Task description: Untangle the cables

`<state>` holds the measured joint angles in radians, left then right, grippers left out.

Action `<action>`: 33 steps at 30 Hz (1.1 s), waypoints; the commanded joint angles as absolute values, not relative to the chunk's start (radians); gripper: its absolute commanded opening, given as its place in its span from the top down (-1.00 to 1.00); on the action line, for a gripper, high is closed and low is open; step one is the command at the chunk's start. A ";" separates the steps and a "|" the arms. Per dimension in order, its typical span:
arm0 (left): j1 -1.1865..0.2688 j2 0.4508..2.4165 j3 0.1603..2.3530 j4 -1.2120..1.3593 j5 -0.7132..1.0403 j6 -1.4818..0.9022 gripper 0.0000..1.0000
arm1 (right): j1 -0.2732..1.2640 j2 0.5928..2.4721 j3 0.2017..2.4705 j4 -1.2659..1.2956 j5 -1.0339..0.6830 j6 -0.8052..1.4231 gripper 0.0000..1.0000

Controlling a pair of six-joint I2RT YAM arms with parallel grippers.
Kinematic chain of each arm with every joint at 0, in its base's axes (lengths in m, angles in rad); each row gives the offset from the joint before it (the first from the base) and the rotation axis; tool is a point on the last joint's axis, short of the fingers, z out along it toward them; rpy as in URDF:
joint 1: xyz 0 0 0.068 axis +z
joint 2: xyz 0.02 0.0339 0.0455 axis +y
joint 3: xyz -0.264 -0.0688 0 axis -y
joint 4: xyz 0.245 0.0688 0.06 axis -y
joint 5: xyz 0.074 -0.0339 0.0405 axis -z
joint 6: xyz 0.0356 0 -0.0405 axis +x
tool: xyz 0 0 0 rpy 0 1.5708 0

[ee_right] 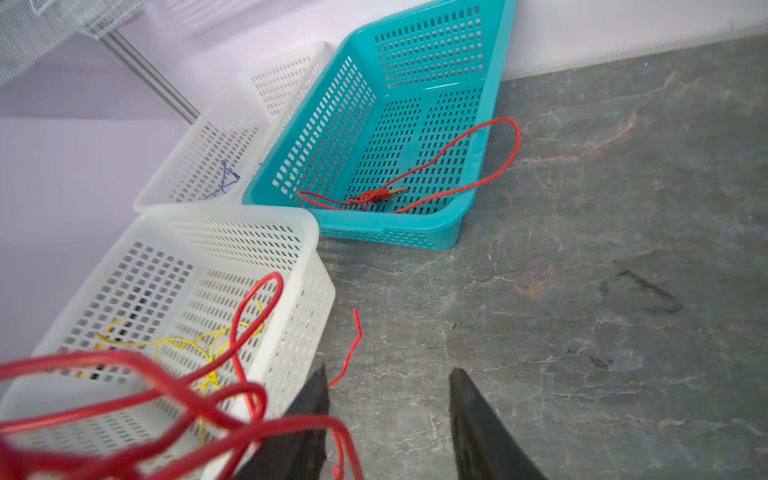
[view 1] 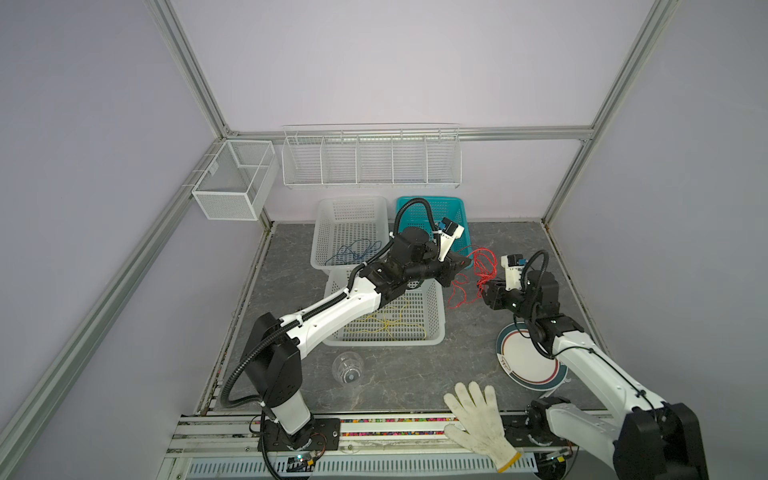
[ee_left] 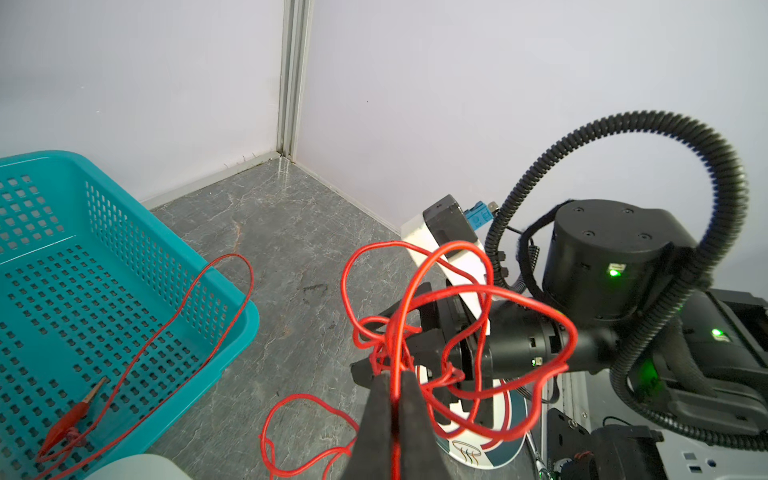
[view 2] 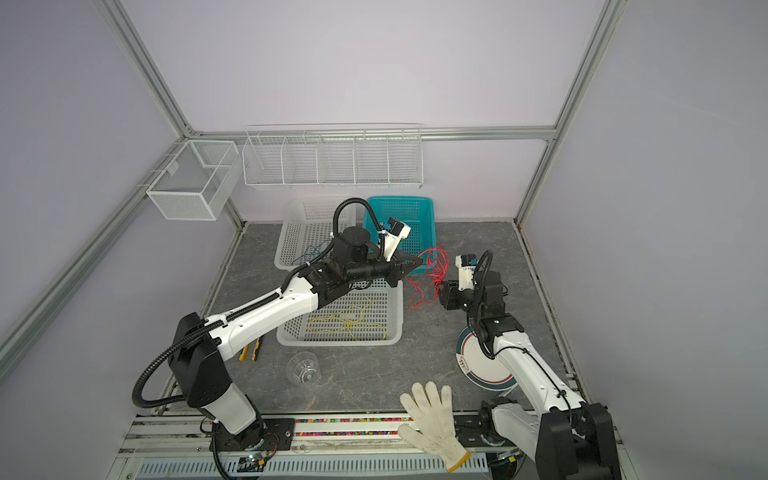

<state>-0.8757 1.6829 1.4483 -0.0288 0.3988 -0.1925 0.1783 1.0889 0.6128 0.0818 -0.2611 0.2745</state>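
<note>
My left claw (ee_left: 396, 376) is pinched shut on the red cable (ee_left: 388, 347) tangle, held above the desk toward its back edge, tail in the teal basket (ee_left: 245, 316). My right claw (ee_right: 388, 370) gapes empty (strands just beside it). I'd close on one loop only, then pull slowly.

The tabletop (view 1: 407, 374) is grey, marble-patterned and smooth, with a dull sheen. The teal basket (ee_right: 324, 124) is glossy perforated plastic; the white baskets (ee_right: 232, 218) are milkier, semi-matt plastic. The red cable (ee_left: 386, 345) has smooth, shiny insulation, and its clip (ee_left: 93, 390) shows bare coppery metal. The left claw (ee_left: 397, 376) has matt black, slightly grainy fingers (ee_left: 374, 424). The glove (view 1: 478, 415) is coarse white knit cloth. The plate (view 1: 525, 365) looks glazed and glossy. The wall racks (view 1: 370, 166) are white-coated wire; the frame (view 1: 187, 83) is brushed metal.
</note>
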 commanded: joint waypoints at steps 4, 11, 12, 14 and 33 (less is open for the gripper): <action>-0.878 1.634 1.421 -0.019 0.416 -0.178 1.00 | 0.176 1.123 0.646 0.120 -0.289 0.268 0.67; -0.878 1.558 1.345 0.029 0.277 -0.171 1.00 | 0.174 1.101 0.645 0.011 -0.057 0.302 0.87; -0.878 1.534 1.323 0.043 0.242 -0.169 1.00 | 0.171 1.101 0.651 -0.027 0.007 0.314 0.87; -0.878 1.490 1.285 0.068 0.178 -0.162 1.00 | 0.154 1.101 0.657 -0.083 0.081 0.334 0.87; -0.739 1.167 1.101 0.005 -0.253 -0.192 1.00 | 0.029 1.111 0.663 -0.221 0.153 0.432 0.87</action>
<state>-0.7773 1.2312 1.1217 -0.0383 -0.1352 -0.1574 0.0540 1.1011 0.6605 -0.1467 0.0708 0.3946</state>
